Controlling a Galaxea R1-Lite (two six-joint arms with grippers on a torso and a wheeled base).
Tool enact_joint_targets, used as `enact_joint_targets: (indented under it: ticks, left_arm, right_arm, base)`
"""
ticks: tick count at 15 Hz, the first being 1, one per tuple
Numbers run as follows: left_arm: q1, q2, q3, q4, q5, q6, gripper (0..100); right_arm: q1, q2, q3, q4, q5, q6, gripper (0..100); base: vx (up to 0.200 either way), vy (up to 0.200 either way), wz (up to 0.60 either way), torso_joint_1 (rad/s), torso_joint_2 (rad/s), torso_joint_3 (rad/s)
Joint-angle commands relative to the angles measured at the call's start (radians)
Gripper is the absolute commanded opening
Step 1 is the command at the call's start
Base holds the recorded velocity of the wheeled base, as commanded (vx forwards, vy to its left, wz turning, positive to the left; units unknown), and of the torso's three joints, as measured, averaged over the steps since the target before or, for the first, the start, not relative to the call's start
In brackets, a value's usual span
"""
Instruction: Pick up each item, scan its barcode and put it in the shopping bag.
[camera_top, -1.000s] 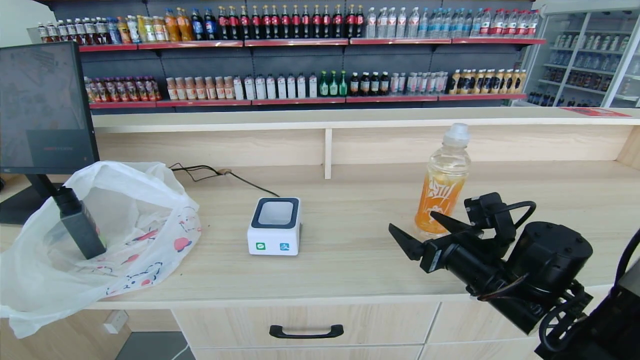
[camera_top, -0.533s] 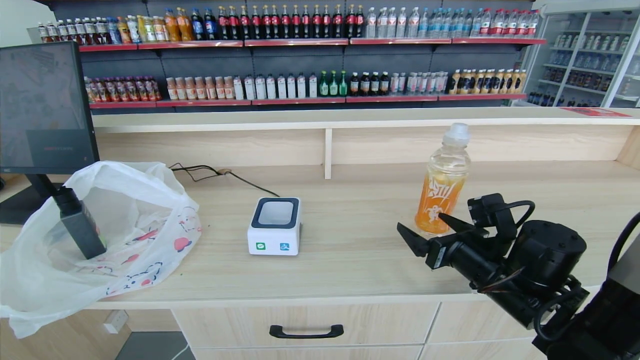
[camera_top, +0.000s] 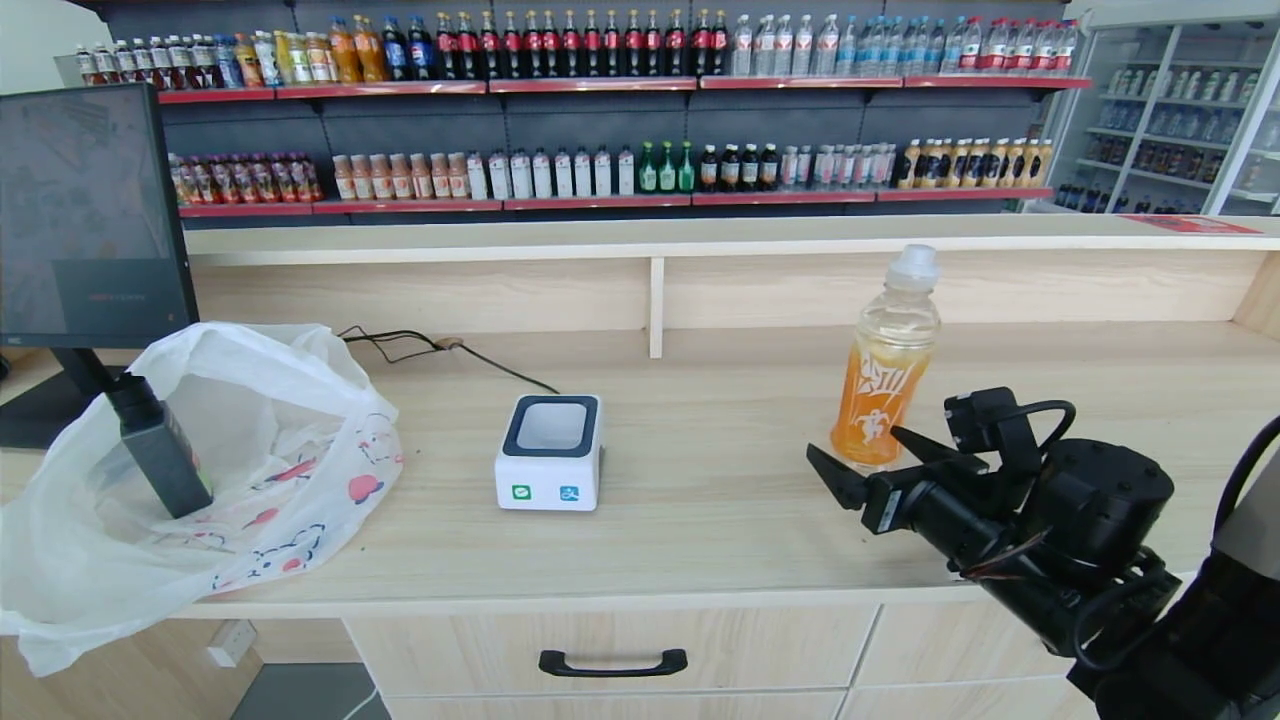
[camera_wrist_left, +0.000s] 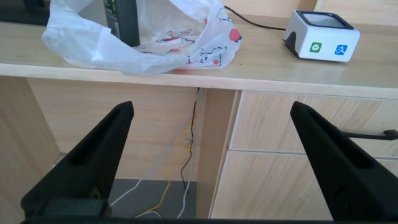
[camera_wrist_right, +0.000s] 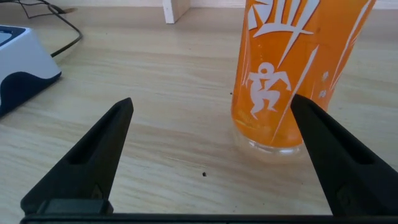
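An orange drink bottle (camera_top: 885, 370) with a white cap stands upright on the wooden counter (camera_top: 700, 500), right of centre. My right gripper (camera_top: 860, 447) is open, low over the counter just in front of the bottle, which sits off to one side of its fingers and untouched. In the right wrist view the bottle (camera_wrist_right: 292, 68) rises just beyond the open gripper (camera_wrist_right: 211, 102). The white scanner (camera_top: 549, 452) sits mid-counter. The white printed shopping bag (camera_top: 250, 470) lies at the left. My left gripper (camera_wrist_left: 211, 109) is open and empty, in front of the counter's front edge.
A dark upright box (camera_top: 155, 455) stands in the bag's mouth. A monitor (camera_top: 90, 215) is at the far left, and a cable (camera_top: 450, 350) runs behind the scanner. A raised ledge (camera_top: 700, 240) backs the counter. A drawer handle (camera_top: 612, 662) is below.
My right gripper has shifted a little to the right and closer to the bottle, staying open. Nothing else has moved.
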Motion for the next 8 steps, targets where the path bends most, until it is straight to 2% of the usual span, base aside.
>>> enact_joint_targets:
  ticks: [1,8]
  left_arm:
    - [0.0,0.0,0.0,0.0,0.0,0.0,100]
    - [0.0,0.0,0.0,0.0,0.0,0.002,100]
  right_arm:
    - [-0.007,0.009,-0.002,-0.001,0.0,0.0,100]
    - [-0.035,0.021,-0.034,-0.001,0.0,0.002,100]
  base:
    - [0.0,0.0,0.0,0.0,0.0,0.0]
    - [0.0,0.0,0.0,0.0,0.0,0.0]
